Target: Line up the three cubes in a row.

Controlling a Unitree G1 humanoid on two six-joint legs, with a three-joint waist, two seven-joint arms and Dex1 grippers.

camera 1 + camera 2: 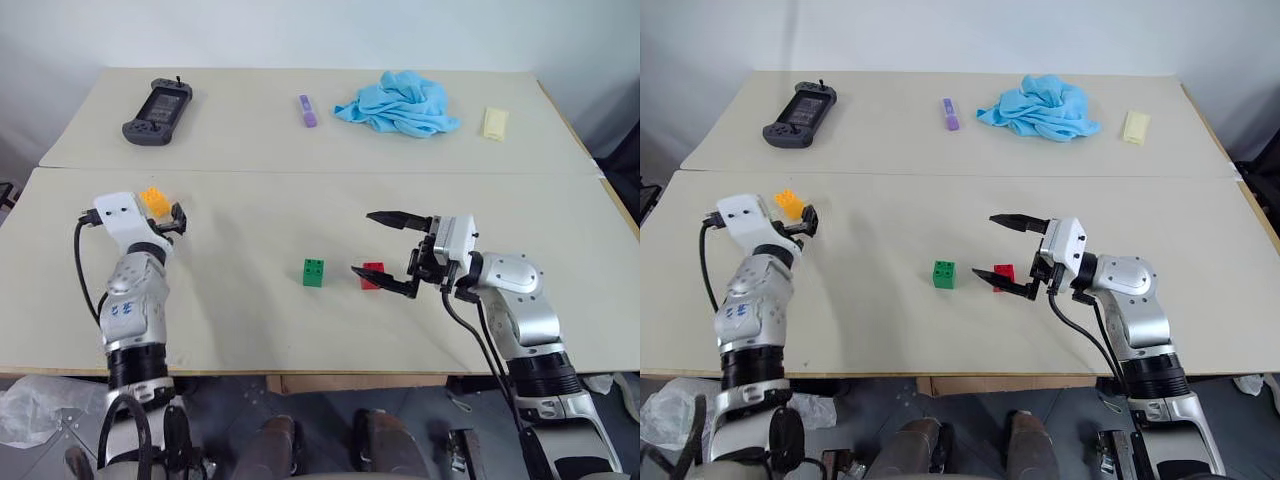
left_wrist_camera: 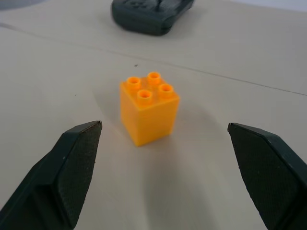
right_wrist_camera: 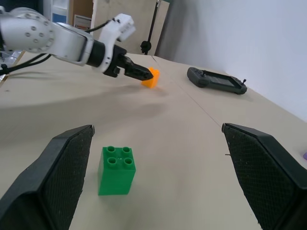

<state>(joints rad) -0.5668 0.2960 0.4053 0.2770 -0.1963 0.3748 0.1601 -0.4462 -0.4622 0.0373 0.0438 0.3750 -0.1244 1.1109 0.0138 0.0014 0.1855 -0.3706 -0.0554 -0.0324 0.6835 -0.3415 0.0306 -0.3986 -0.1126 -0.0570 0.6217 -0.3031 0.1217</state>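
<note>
The orange cube (image 2: 149,108) stands upright at the left of the near table, just ahead of my open left gripper (image 1: 178,218), apart from both fingers (image 2: 72,163). The green cube (image 1: 313,272) and the red cube (image 1: 372,275) sit side by side at the table's middle with a small gap between them. My right gripper (image 1: 361,242) is open and points left toward them. Its nearer finger (image 1: 385,284) crosses in front of the red cube. In the right wrist view the green cube (image 3: 116,170) lies ahead, close to one of the wide-spread fingers.
On the far table lie a black game controller (image 1: 157,112), a small purple stick (image 1: 307,110), a crumpled blue cloth (image 1: 400,103) and a pale yellow block (image 1: 495,122). A seam (image 1: 320,171) separates the two tables. The near table's front edge (image 1: 300,372) runs below the cubes.
</note>
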